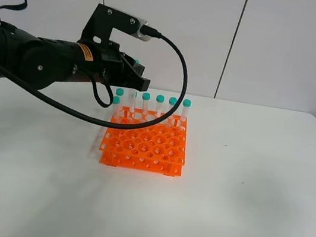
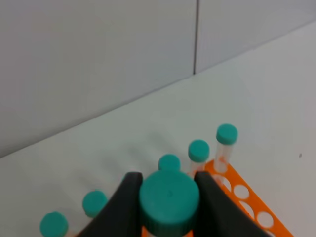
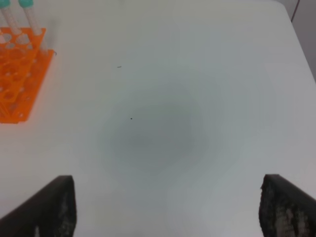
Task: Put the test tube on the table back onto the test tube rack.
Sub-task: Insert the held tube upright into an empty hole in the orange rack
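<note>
Left wrist view: test tube [image 2: 169,207] clamped just below its teal cap between the dark fingers [image 2: 123,202] of the left end effector [image 2: 168,180], closed on it and held up off the desk [image 1: 253,200]. Beneath and just ahead of that end effector, orange test tube rack [image 1: 145,143], with other capped tubes [image 1: 159,101] upright along its far row. Well away from the rack, right end effector [image 3: 168,212], spread wide above the desk, holding nothing.
</note>
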Motion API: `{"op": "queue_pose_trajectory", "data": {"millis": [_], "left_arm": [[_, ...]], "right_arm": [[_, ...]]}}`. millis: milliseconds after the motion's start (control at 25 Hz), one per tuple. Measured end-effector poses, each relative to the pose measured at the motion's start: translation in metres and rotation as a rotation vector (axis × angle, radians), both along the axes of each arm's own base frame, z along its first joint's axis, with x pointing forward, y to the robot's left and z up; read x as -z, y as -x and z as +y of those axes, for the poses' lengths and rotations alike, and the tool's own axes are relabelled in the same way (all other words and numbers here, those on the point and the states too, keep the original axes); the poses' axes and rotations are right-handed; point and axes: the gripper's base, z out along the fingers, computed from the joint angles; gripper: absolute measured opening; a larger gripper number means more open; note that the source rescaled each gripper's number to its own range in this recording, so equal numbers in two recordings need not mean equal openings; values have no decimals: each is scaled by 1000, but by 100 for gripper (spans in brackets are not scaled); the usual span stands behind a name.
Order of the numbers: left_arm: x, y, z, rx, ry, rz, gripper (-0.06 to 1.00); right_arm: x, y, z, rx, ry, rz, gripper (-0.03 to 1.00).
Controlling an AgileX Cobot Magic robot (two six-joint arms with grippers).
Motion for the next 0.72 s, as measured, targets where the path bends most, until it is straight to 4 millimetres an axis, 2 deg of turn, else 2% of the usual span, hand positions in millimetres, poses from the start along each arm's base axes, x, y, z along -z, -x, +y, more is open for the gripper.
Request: {"op": "queue_pose_trajectory", "data": {"millis": [320,720], "left_arm": [[33,-21,0,-30,22,-28,0],[54,-35,13,-68,6,-25,0]], "right_arm": [[0,0,0,0,0,0,77],[0,0,0,-2,-2,0,77]]}}
